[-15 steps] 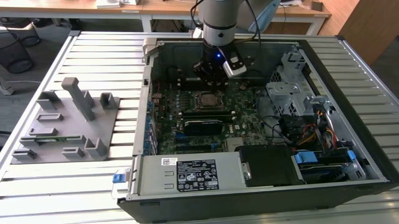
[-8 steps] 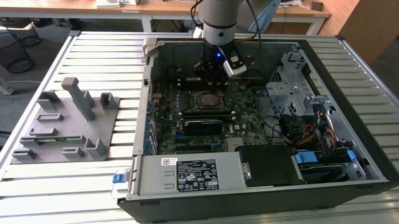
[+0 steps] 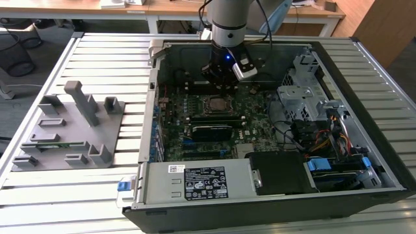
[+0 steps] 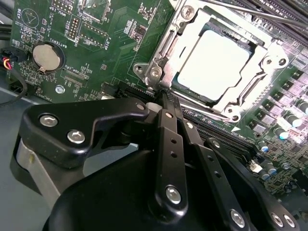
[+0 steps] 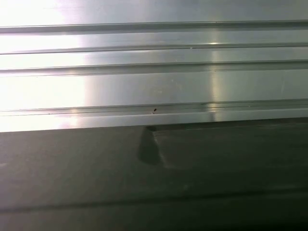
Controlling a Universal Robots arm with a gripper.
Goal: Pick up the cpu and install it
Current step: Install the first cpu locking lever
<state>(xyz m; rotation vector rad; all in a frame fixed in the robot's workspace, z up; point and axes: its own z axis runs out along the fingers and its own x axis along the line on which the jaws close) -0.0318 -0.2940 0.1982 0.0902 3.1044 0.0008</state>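
already seated: flat shiny square cpu (image 4: 213,65) inside steel-framed socket (image 4: 166,45)

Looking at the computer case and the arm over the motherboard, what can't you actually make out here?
- Whether the cpu is fully seated in its socket: the socket frame covers its edges in the second wrist view.
- The gripper tips: in the exterior view its own body hides them.
- The small strip of motherboard directly beneath the gripper: hidden in the exterior view.
- What the gray fixture slots hold: too small in the exterior view.

Open computer case (image 3: 383,161) beside what looks like a grey fixture (image 3: 68,129).
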